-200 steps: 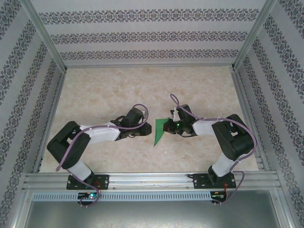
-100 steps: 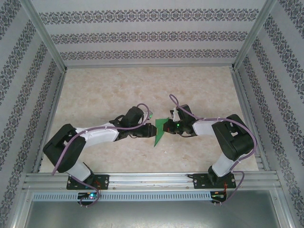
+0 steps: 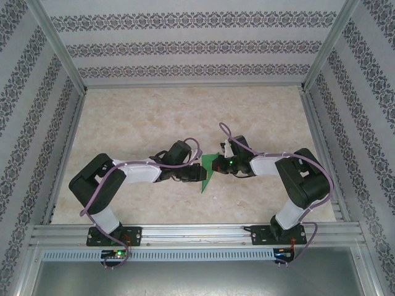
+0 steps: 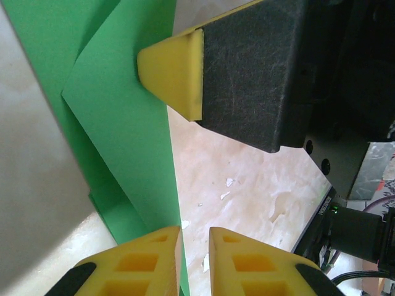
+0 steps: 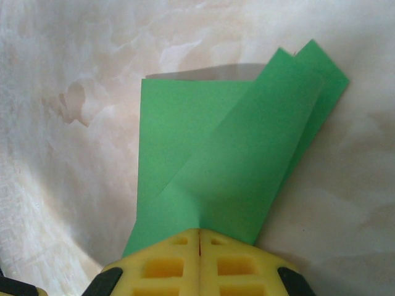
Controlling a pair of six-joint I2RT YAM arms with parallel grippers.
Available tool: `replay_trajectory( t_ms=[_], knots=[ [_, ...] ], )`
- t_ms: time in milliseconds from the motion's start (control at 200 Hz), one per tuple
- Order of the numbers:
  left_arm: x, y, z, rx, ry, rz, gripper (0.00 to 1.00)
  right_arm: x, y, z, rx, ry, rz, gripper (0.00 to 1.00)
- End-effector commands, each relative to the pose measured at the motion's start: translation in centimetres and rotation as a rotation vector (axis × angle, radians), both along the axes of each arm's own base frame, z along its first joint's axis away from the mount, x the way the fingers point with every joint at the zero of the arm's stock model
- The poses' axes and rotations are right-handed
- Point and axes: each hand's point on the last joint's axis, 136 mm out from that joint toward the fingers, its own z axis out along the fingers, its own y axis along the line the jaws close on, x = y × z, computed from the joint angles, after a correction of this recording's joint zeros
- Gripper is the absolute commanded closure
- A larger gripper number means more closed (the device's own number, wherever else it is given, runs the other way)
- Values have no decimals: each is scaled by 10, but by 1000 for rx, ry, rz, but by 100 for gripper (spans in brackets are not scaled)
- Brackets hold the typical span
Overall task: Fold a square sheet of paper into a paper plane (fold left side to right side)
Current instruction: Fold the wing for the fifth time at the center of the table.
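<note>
The green sheet of paper (image 3: pixel 206 177), folded into a narrow pointed shape, lies at the table's middle with its tip toward the near edge. My right gripper (image 3: pixel 218 164) holds its right side; in the right wrist view the gripper (image 5: pixel 199 232) is shut on the paper (image 5: pixel 228 154), whose layered flaps spread away from the tips. My left gripper (image 3: pixel 198 174) is at the paper's left edge. In the left wrist view it (image 4: pixel 194 232) stands open by a narrow gap. The paper's (image 4: pixel 123 123) straight edge runs into that gap along the left finger's inner face. The right gripper's yellow fingertip (image 4: pixel 173 74) presses the sheet above.
The marbled tabletop (image 3: pixel 154 117) stretches free behind and beside both arms. Patterned walls and metal frame rails (image 3: pixel 197 233) enclose the table. Small white flecks (image 4: pixel 228 182) mark the surface near the paper.
My left arm has reached to the right, bringing its gripper from a short way off up to the paper's left edge. The right gripper and the paper have stayed put.
</note>
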Motion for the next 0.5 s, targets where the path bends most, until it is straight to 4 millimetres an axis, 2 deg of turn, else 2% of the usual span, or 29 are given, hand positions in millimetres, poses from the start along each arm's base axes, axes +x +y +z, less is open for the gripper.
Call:
replay_trajectory(
  t_ms=[0,250,495],
  knots=[
    [-5,-9,2,-28,0,-20,82,-33,-13,-34,-115,131,25,96],
    [4,-12,32,-58,-77,-9,85,-33,-13,-34,-124,133,28,100],
    [4,-18,24,-50,-49,-42,86,-34,-13,-35,-134,132,35,100]
  ],
)
